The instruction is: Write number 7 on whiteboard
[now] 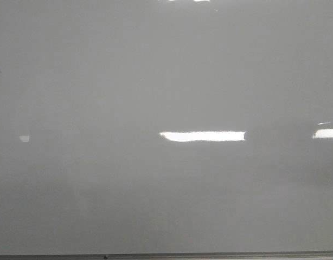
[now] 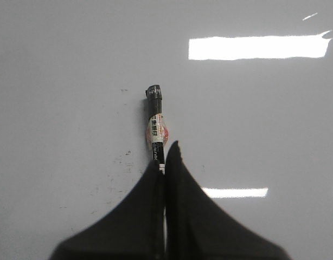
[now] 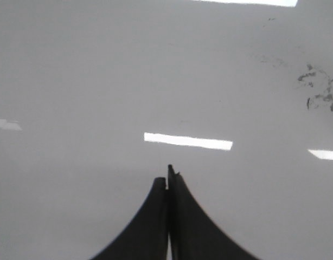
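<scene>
A black marker (image 2: 154, 127) is pinched in the left end effector (image 2: 165, 157), its long axis upright, roughly along the whiteboard's face. The right end effector (image 3: 167, 181) is pressed together, empty.

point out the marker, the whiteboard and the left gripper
marker (image 2: 154, 116): left wrist view, on its black barrel above the label
whiteboard (image 1: 101, 81): front view, on a bare grey part
left gripper (image 2: 165, 154): left wrist view, between the fingertips, shut on the marker

Dim, grainy pics w/ bright rectangular glare strips on glossy whiteboard (image 1: 101, 81); soft focus.
</scene>
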Available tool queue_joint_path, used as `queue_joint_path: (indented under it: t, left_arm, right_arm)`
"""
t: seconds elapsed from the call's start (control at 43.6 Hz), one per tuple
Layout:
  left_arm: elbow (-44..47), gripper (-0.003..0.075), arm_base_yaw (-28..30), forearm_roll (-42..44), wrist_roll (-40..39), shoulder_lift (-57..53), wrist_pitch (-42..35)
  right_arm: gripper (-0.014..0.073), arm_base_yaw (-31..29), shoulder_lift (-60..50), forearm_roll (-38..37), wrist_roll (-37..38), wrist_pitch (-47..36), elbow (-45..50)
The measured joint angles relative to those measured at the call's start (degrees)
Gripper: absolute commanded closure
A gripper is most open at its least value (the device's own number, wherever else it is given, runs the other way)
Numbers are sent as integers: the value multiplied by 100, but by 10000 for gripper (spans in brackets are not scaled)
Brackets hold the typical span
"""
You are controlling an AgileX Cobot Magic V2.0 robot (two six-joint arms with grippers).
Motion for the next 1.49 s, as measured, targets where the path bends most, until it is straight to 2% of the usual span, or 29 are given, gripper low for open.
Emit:
queue_joint_path:
  t: [0.252, 0.39, 0.528, 0.688, 0.849, 1.124, 1.193, 1.262, 1.331, 1.4, 1.491]
  left_arm:
    - [-1582, 741, 0, -178, -2, 108, 1366]
    - [-2549, 741, 0, -152, 203, 594, 2308]
    - [-3143, 741, 0, -100, 281, 1149, 2883]
    - [-3325, 741, 0, -89, 292, 1715, 3149]
    - [-3325, 741, 0, -89, 292, 2144, 3441]
    - [-3325, 741, 0, -89, 292, 2534, 3644]
    - [-3325, 732, 0, -89, 292, 2615, 3644]
    - [-3325, 678, 0, -89, 292, 2696, 3663]
    - [-3325, 572, 0, -89, 292, 2770, 3734]
    - [-3325, 409, 0, -89, 292, 2859, 3804]
    - [-3325, 202, 0, -89, 292, 2971, 3842]
  right_arm:
    - [662, 0, 0, 0, 0, 858, -1291]
    - [662, 0, 295, 12, 0, 1383, -2118]
    - [662, 0, 833, 12, 0, 2057, -2876]
    - [662, 0, 1565, 15, 0, 2972, -3787]
    - [662, 0, 2193, 15, 0, 3718, -4186]
    - [657, 0, 2742, 24, 11, 3860, -4194]
    - [627, 0, 2822, 24, 12, 3860, -4194]
    - [534, 0, 2885, 24, 12, 3860, -4194]
    - [387, 0, 2911, 24, 12, 3846, -4194]
    - [204, 0, 2932, 24, 12, 3835, -4194]
    - [44, 0, 2932, 24, 12, 3822, -4194]
